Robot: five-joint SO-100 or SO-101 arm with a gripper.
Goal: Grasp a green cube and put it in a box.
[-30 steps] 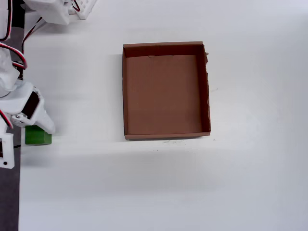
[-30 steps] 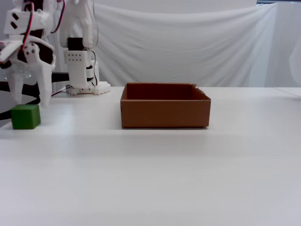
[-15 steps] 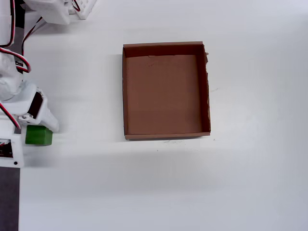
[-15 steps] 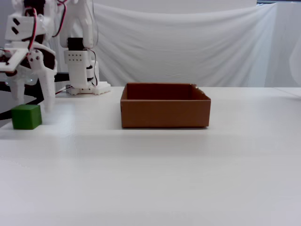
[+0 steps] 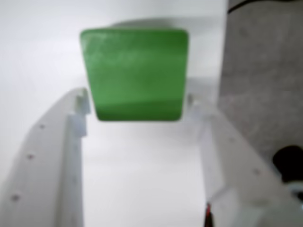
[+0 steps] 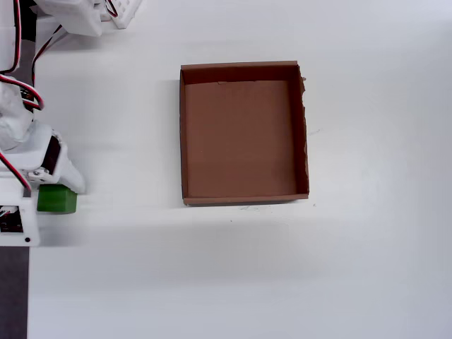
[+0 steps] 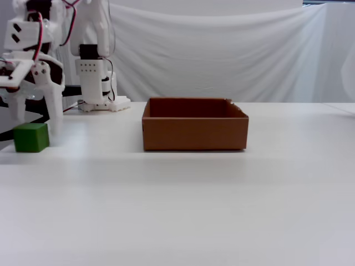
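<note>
The green cube (image 6: 58, 200) rests on the white table near its left edge, well left of the box (image 6: 240, 141) in the overhead view. My gripper (image 6: 48, 189) hangs over it, open, and hides part of it from above. In the fixed view the two white fingers (image 7: 54, 113) reach down on either side of the cube (image 7: 31, 138), around my gripper (image 7: 36, 127). The wrist view shows the cube (image 5: 135, 73) just past the fingertips (image 5: 80, 106) of my gripper (image 5: 138, 101), with a small gap on each side. The brown cardboard box (image 7: 194, 133) holds nothing.
The arm's base (image 7: 97, 72) stands at the back left, seen at the top-left corner from above (image 6: 85, 14). A dark strip (image 6: 14, 296) marks the table's left edge, close beside the cube (image 5: 260, 94). A white cloth hangs behind.
The open gripper has come down and shifted over the cube, so its fingers now stand on either side of it. Cube and box have not moved.
</note>
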